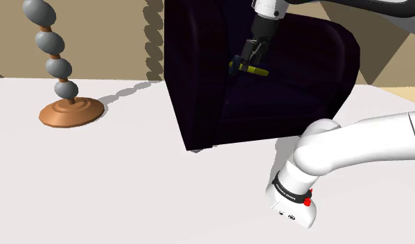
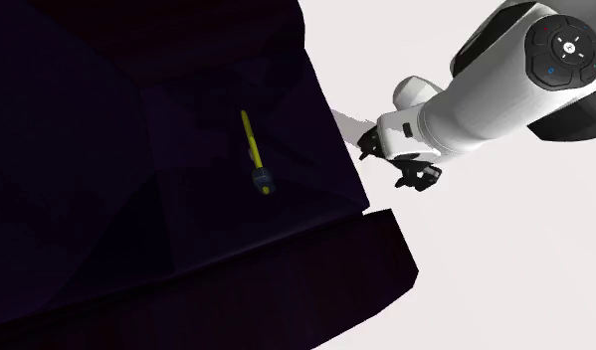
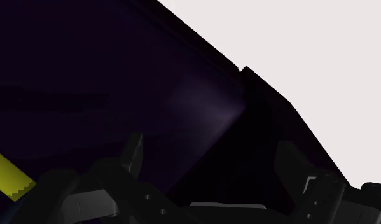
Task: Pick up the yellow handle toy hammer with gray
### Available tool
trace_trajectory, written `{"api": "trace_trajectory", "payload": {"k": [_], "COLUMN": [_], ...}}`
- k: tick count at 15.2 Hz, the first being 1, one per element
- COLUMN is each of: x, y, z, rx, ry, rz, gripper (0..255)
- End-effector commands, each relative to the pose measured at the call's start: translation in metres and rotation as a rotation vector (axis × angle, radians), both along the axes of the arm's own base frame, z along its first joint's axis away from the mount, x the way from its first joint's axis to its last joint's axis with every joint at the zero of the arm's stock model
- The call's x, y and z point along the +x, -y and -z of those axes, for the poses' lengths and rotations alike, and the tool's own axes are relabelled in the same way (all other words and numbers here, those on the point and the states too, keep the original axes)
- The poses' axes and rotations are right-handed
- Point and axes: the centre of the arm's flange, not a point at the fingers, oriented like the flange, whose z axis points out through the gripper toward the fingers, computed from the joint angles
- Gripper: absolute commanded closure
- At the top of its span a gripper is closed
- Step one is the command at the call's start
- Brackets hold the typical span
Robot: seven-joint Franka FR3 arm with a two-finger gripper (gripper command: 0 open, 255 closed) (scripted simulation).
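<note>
The toy hammer lies flat on the seat of a very dark purple armchair. It has a thin yellow handle and a small dark grey head. In the shoulder view the hammer shows just under my black gripper. From the second exterior view my gripper hangs off to the side of the seat's edge, apart from the hammer. At the wrist, my gripper is open with nothing between the fingers. A bit of the yellow handle shows outside one finger.
The armchair's back and armrests rise around the seat. A stand of grey beads on a round brown base sits on the white surface, toward the shoulder view's left. A tan wall lies behind.
</note>
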Motion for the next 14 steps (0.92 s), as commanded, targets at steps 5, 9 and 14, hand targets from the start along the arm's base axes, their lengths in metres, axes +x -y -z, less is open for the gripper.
{"api": "trace_trajectory", "payload": {"k": [5,9,14], "x": [-0.005,-0.001,0.015], "y": [0.052,0.104,0.168], "z": [0.011,0.021,0.031], "rx": [-0.019,-0.038,-0.062], "ry": [0.020,0.039,0.064], "rz": [-0.159,-0.318,-0.517], "gripper": [0,0,0]}}
